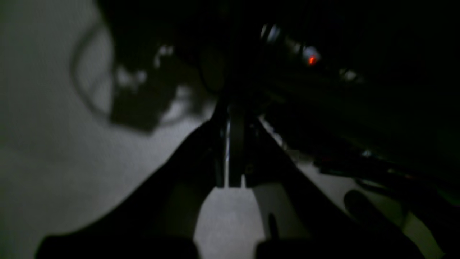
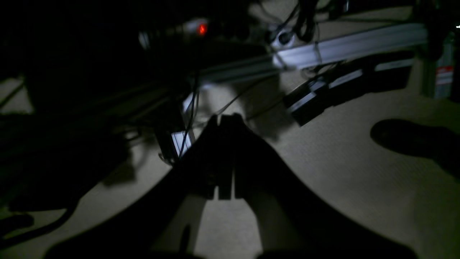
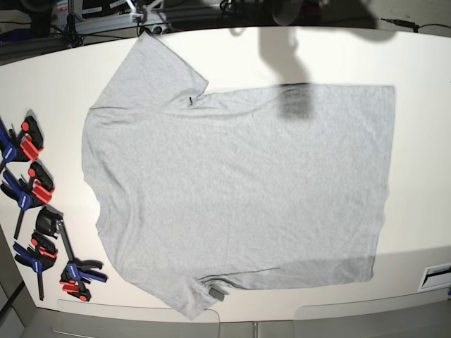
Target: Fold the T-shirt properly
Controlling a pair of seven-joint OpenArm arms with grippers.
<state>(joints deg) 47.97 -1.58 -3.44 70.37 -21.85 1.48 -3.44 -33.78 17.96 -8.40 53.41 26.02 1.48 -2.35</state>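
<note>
The T-shirt, heather-grey knit, lies flat and plain side up across the white desk. Its long axis runs left–right in the base view, with the straight hem at the right and the sleeves at the left. Red-and-blue bar clamps line the desk's left edge. Left gripper and right gripper: jaws pressed together, holding nothing.

Blue-and-red bar clamps along the white table's left edge, cables behind.
</note>
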